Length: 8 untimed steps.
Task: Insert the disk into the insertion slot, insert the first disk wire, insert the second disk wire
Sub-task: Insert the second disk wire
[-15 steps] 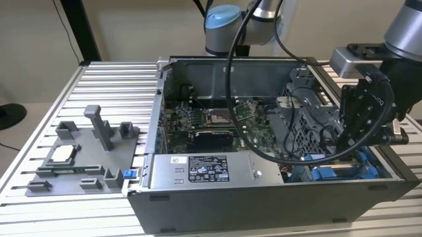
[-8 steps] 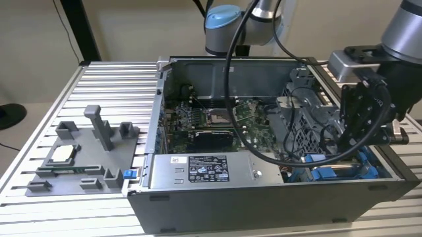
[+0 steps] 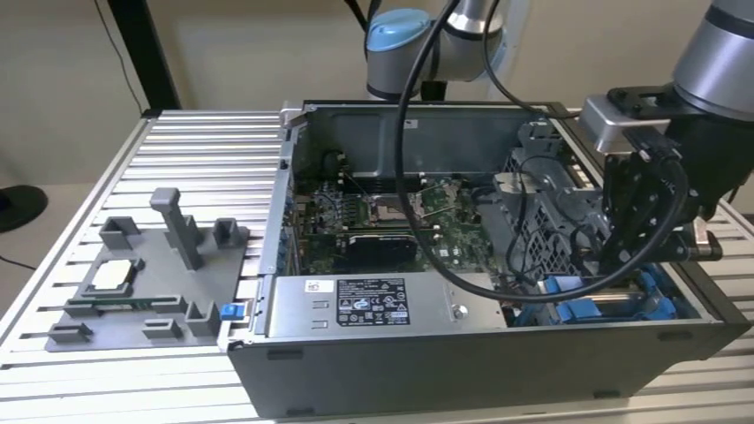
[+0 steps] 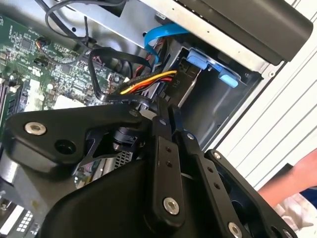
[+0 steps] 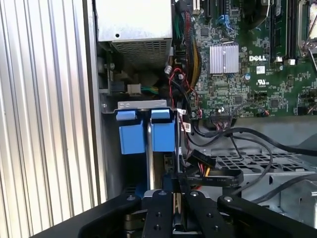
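The disk [image 3: 595,311] sits in the insertion slot [image 5: 110,148] at the front corner of the open computer case, on the exterior view's right. Its blue carrier tabs [image 5: 162,133] [image 4: 198,60] show in both wrist views. My gripper [image 3: 645,243] hangs right over the slot. Its black fingers [image 4: 163,148] are pressed together near the black plug of a disk wire [image 4: 148,82] with yellow, orange and red strands, close to the disk's end. That plug [image 5: 200,161] lies just past the fingertips. A flat blue wire [image 4: 158,37] curves down toward the slot.
The silver power-supply box [image 3: 359,305] lies along the case's front wall, beside the slot. A perforated grey cage [image 5: 247,163] and loose black cables [image 3: 554,221] crowd my gripper. The motherboard [image 3: 365,216] fills the case floor. A grey fixture plate [image 3: 141,283] sits outside. A person's arm [image 4: 297,173] is nearby.
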Tool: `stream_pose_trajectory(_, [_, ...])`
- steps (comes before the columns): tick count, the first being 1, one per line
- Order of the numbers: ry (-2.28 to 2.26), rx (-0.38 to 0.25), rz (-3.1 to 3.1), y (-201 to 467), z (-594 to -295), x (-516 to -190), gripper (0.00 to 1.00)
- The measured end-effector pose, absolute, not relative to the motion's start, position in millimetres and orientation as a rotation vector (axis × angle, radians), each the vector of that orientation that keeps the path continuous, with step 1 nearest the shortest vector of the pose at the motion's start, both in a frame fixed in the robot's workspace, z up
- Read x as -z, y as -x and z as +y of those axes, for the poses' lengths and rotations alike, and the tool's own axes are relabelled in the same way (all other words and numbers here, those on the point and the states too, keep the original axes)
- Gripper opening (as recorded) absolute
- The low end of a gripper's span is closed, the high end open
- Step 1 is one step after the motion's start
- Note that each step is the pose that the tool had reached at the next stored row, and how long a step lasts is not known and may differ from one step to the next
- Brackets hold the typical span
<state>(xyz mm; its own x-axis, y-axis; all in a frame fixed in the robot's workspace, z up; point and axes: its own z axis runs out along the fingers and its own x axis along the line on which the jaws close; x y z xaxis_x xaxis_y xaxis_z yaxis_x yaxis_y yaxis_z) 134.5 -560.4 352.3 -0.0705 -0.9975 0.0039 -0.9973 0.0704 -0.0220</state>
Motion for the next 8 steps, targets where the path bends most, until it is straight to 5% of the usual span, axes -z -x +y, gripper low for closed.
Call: stream_pose_trajectory(8, [2.136, 0.030, 2.286, -134.2, -560.4, -351.6, 0.00])
